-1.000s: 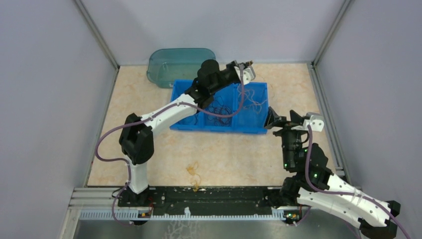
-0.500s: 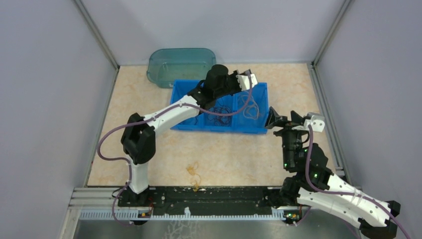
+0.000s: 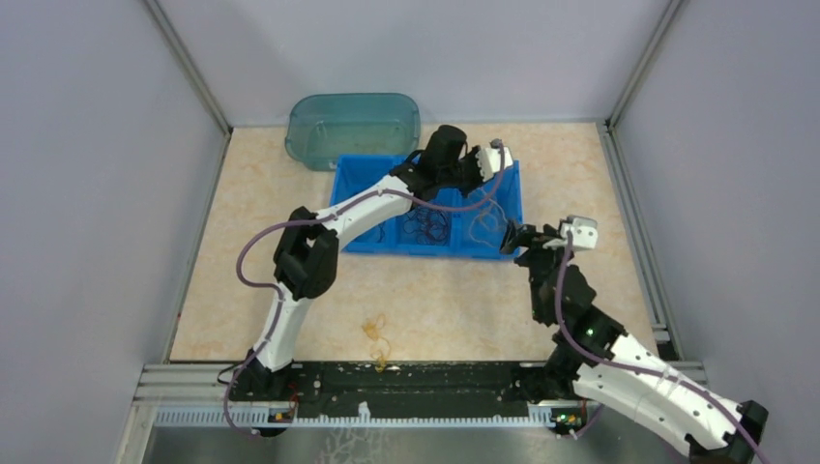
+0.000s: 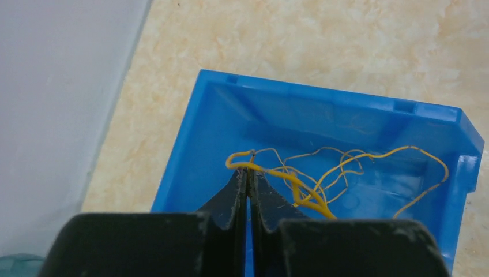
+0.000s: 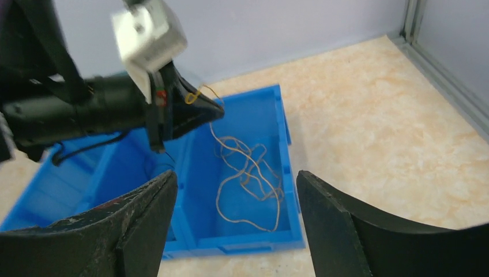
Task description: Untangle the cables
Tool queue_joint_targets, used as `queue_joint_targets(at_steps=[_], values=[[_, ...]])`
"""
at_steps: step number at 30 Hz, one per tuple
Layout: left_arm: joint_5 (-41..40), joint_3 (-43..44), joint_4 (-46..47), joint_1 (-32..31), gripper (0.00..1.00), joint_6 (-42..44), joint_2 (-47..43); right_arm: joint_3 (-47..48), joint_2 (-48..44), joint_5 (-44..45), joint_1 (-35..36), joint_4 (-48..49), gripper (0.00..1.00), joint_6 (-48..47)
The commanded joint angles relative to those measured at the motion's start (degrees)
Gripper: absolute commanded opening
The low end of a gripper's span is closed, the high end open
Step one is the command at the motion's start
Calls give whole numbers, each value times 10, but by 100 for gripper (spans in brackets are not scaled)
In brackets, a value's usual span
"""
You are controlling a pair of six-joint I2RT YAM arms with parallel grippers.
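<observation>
The left gripper (image 3: 495, 158) is now lowered over the bin's (image 3: 354, 174) right compartment, upper centre of the top view. It is clamped on the yellow cable (image 4: 291, 179), which trails into that compartment. The right gripper (image 3: 519, 238), jaws apart, is brought closer, so a two-handed pull is probably being prepared.

We see the blue bin (image 4: 207, 138) as smooth moulded plastic with a soft gloss, and the yellow cables (image 4: 286, 176) wear a slick, plastic-looking sheath. The left gripper (image 4: 248, 173) looks matt black with pale scuffing along its edges. The tabletop (image 4: 346, 40) is a smooth, stone-patterned beige with little shine, and the teal tub (image 3: 353, 126) is translucent plastic.
</observation>
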Motion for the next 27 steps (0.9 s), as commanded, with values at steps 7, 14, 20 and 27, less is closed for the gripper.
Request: queue_joint_targets(at_steps=[7, 14, 20, 27], values=[[100, 87, -114, 21, 22, -24, 59, 9, 153, -378, -284, 14, 61, 211], [162, 94, -206, 20, 100, 76, 46, 45, 192, -372, -305, 5, 64, 237], [113, 74, -245, 16, 100, 188, -2, 65, 209, -376, -320, 4, 64, 247], [-31, 90, -244, 17, 100, 251, -27, 92, 263, -417, -331, 23, 59, 281]])
